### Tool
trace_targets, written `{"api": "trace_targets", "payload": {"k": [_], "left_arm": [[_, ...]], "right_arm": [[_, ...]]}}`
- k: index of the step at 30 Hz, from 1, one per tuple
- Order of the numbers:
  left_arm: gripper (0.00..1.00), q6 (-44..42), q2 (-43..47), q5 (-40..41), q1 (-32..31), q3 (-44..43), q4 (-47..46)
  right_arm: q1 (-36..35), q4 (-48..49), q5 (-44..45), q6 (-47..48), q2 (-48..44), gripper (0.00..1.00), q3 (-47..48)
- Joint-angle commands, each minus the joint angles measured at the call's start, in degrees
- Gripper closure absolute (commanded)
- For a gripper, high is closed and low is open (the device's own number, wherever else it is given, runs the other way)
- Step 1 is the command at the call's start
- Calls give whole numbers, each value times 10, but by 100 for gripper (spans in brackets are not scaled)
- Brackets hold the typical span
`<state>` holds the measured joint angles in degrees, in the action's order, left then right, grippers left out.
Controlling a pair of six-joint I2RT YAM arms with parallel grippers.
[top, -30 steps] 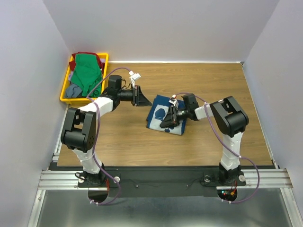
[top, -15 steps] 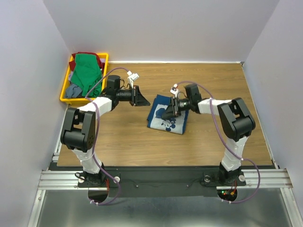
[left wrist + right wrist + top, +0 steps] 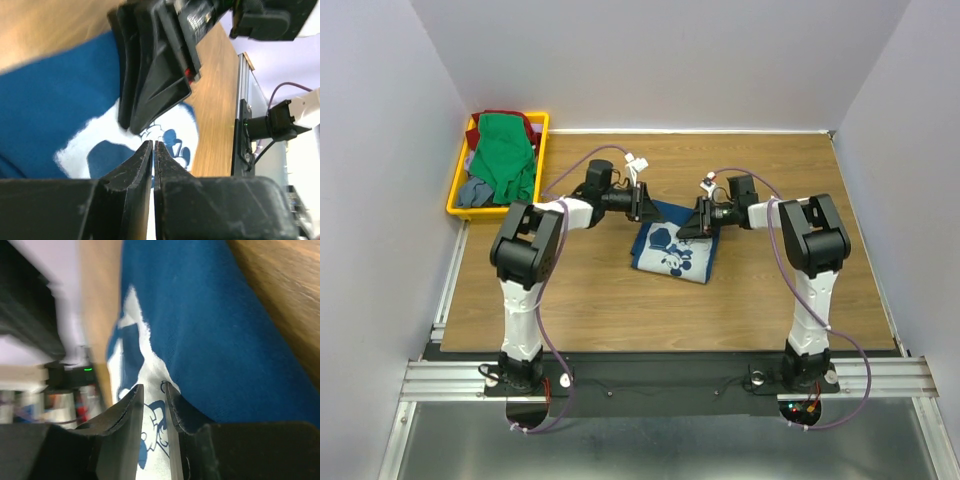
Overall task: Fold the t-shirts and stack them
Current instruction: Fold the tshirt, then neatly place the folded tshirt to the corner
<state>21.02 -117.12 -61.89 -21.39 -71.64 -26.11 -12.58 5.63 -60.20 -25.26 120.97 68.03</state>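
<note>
**A:** Navy-blue is the one to watch: the folded soft-cloth t-shirt with the white splotchy print point(image 3: 672, 255). Where does it lie?

**B:** Flat on the brown wooden table point(image 3: 770, 290), between the two arms, as a compact folded rectangle. It sits where it sat a second ago.

**A:** Then what has changed?

**B:** The arms. A second ago the left gripper hung off to the shirt's left, clear of it, and the right gripper lay across the print. Now the left gripper point(image 3: 642, 205) has swung in to the shirt's far-left corner. The right gripper point(image 3: 698, 222) has drawn back to the far-right edge. They face each other along the far hem.

**A:** Meaning what?

**B:** I judge this fold is nearly finished, and both arms are set to tidy or shift that far edge. The bright green t-shirt point(image 3: 505, 155), the dark red t-shirt point(image 3: 500, 116) and the grey-blue t-shirt point(image 3: 475, 190) lie unfolded in the yellow plastic tray point(image 3: 455, 190). Most of the task remains.

**A:** Fingers?

**B:** The left pair are pressed almost together, a hairline slit, with no cloth seen between them. The right pair stand a narrow gap apart over the print. Whether they nip a fold I cannot tell.

**A:** Pose?

**B:** Both arms reach forward and low, wrists turned inward toward each other.
</note>
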Motion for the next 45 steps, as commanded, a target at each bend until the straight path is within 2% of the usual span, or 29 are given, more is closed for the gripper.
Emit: {"api": "trace_targets", "payload": {"k": [1,5,10,13,17,18,21,22,23,24,26,29,30,31,33,34,35,38,40,45], "left_arm": [[83,78,-51,7,-4,-10,-109],[83,99,-93,24,-1,-25,-116],[83,124,-113,46,12,-4,-119],[83,126,-101,36,13,7,-129],[76,113,-42,18,11,-7,-144],[75,88,-23,19,13,-14,-133],[70,8,57,37,20,-41,-16],[68,-66,100,71,28,-50,24],[63,-96,122,88,33,-56,92],[60,-129,144,104,38,-62,119],[50,-204,210,160,56,-65,187],[40,-235,270,230,93,-82,261],[18,-231,281,236,107,-87,284],[1,-226,303,248,123,-87,294],[1,-176,326,283,164,-79,309],[1,-152,347,350,172,-77,309],[1,-127,352,384,186,-87,334],[2,-133,352,463,191,-115,416],[1,-130,365,508,191,-106,434],[2,-132,427,522,191,-23,405]], "right_arm": [[6,-9,15,29,37,70,34],[11,-22,-7,32,52,70,54],[32,-43,-29,37,3,66,72],[61,-55,-1,56,5,64,92],[84,-155,80,142,40,64,176],[84,-177,112,144,36,62,202],[84,-186,180,132,-22,54,202],[81,-190,205,129,-40,50,197],[77,-205,242,128,-56,48,193],[75,-216,259,133,-95,47,188],[55,-249,304,157,-134,39,175],[7,-276,330,173,-195,24,142],[-7,-300,354,172,-203,23,137],[-24,-313,370,173,-211,19,134],[-82,-355,425,179,-209,15,135],[-101,-365,436,177,-202,13,135],[-134,-371,449,168,-199,13,131],[-194,-367,502,159,-178,10,128],[-214,-369,507,151,-147,10,142],[-223,-385,541,158,-92,10,153]]}}
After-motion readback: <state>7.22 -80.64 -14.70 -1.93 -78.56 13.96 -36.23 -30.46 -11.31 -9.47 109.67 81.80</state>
